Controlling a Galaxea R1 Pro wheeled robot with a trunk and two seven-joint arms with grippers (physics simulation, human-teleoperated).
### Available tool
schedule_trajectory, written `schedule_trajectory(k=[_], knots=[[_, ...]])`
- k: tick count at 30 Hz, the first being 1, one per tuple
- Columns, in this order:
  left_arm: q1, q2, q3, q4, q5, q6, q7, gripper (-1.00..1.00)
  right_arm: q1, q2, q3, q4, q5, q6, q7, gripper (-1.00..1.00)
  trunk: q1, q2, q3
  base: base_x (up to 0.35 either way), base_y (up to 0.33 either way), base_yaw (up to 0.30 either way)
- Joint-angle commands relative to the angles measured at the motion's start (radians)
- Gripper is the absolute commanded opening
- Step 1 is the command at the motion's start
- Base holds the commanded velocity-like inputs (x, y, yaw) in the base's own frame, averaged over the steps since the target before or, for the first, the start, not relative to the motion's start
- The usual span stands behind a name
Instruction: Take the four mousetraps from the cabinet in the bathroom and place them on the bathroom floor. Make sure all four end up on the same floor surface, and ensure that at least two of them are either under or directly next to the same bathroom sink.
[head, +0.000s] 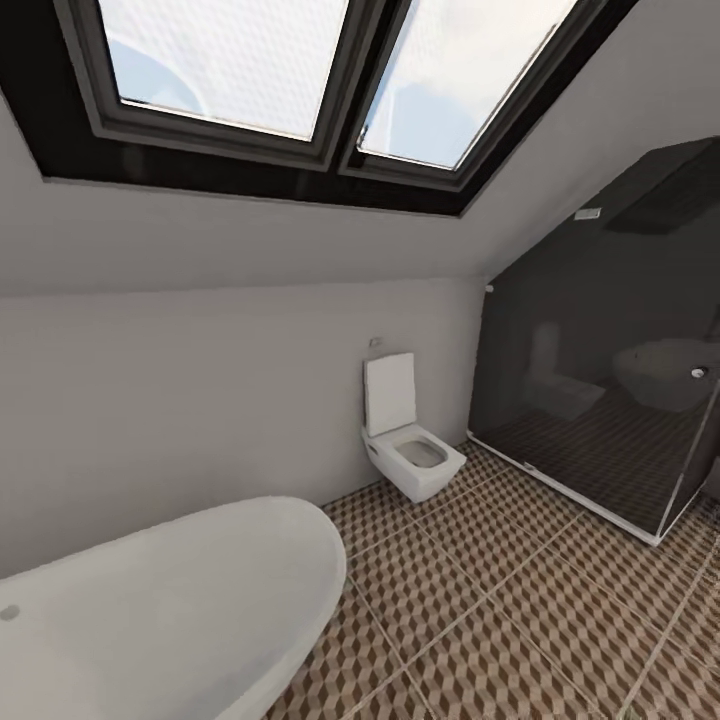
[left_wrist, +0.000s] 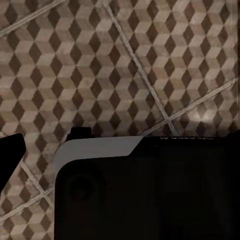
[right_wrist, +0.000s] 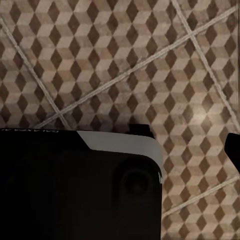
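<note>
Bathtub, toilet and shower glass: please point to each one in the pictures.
bathtub (head: 170, 600), head view, on its white outer side wall.
toilet (head: 420, 465), head view, on the seat rim.
shower glass (head: 590, 400), head view, on the dark front pane.

My 2 wrist cameras both look down past the robot's own dark body. In the left wrist view a black housing (left_wrist: 150, 195) with a pale grey rim blocks the lower part. The right wrist view has a matching black housing (right_wrist: 75, 190). I cannot tell how either gripper's jaws stand.
</note>
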Motion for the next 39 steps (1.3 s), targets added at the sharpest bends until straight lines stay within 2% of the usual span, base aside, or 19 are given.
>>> schedule_trajectory(k=[1,39], knots=[[-0.001,0.0,-0.008,0.002,0.011,-0.004,-0.004,1.0,-0.002,0.0,0.0,0.003,0.001,-0.006,0.002,1.0,0.0,-0.001,-0.001,0.0,0.0,-0.289],[-0.001,0.0,-0.008,0.002,0.011,-0.004,-0.004,1.0,-0.002,0.0,0.0,0.003,0.001,-0.007,0.002,1.0,0.0,-0.001,-0.001,0.0,0.0,-0.289]])
